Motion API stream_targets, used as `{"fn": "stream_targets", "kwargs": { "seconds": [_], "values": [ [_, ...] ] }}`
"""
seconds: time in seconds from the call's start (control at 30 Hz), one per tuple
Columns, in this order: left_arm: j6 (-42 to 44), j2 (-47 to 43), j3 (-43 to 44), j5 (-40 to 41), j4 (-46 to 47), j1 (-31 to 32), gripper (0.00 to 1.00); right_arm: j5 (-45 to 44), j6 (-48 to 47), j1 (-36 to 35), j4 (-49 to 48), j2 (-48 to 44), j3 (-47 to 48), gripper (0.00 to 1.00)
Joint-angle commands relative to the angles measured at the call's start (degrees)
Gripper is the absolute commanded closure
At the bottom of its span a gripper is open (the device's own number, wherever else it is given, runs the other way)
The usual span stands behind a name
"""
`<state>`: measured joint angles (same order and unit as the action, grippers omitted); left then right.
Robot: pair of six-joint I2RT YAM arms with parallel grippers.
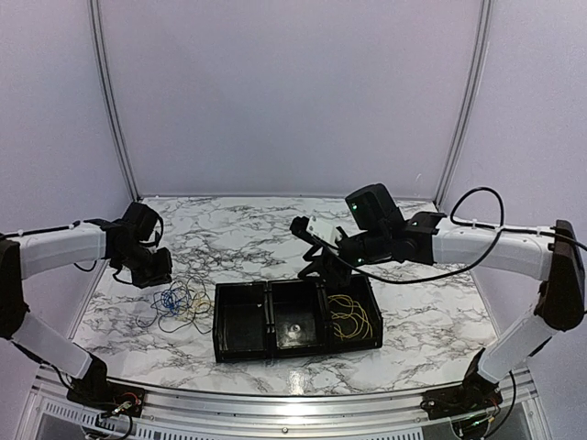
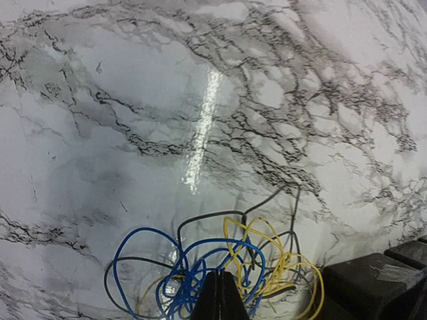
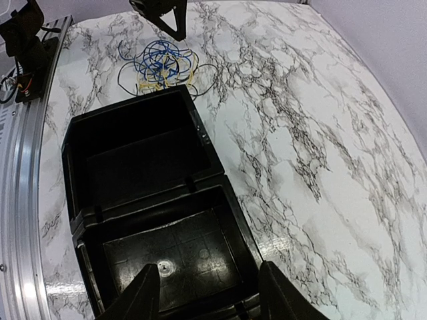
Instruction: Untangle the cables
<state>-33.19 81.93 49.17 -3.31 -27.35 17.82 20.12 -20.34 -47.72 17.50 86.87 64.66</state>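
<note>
The tangle of cables (image 1: 179,307) lies on the marble table left of the black tray. It has blue (image 2: 146,229), yellow (image 2: 256,220) and dark grey (image 2: 213,213) loops wound through each other. My left gripper (image 2: 221,277) is shut with its tips above the tangle, holding no cable as far as I can see. From above, the left gripper (image 1: 156,273) sits at the tangle's back edge. A separate yellow cable (image 1: 351,316) lies coiled in the tray's right compartment. My right gripper (image 3: 210,300) hangs open and empty over the middle compartment.
The black three-compartment tray (image 1: 293,349) sits near the front centre of the table; its left and middle compartments hold nothing. In the right wrist view, the tray (image 3: 147,193) fills the lower left and the tangle (image 3: 163,63) lies beyond it. An aluminium rail (image 1: 275,403) runs along the front edge.
</note>
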Motion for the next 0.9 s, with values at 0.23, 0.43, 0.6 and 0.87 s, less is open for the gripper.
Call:
{"fn": "stream_targets", "kwargs": {
  "seconds": [0.23, 0.43, 0.6, 0.87],
  "values": [
    [10.03, -29.4, -2.44, -13.19, -0.41, -0.26, 1.0, 5.16, -4.09, -5.82, -5.77, 13.54, 17.56, 0.51],
    [10.35, -37.78, -3.52, -16.88, -1.48, -0.26, 1.0, 5.5, 0.61, -9.39, -8.43, 23.7, 32.41, 0.5],
    [9.83, -40.57, -4.14, -18.57, -2.92, -0.25, 1.0, 5.94, 4.16, -12.37, -9.36, 33.65, 46.56, 0.5],
    [9.11, -42.39, -3.28, -20.5, -4.62, -0.25, 1.0, 4.8, 3.96, -15.73, -10.12, 42.04, 57.26, 0.41]
  ]
}}
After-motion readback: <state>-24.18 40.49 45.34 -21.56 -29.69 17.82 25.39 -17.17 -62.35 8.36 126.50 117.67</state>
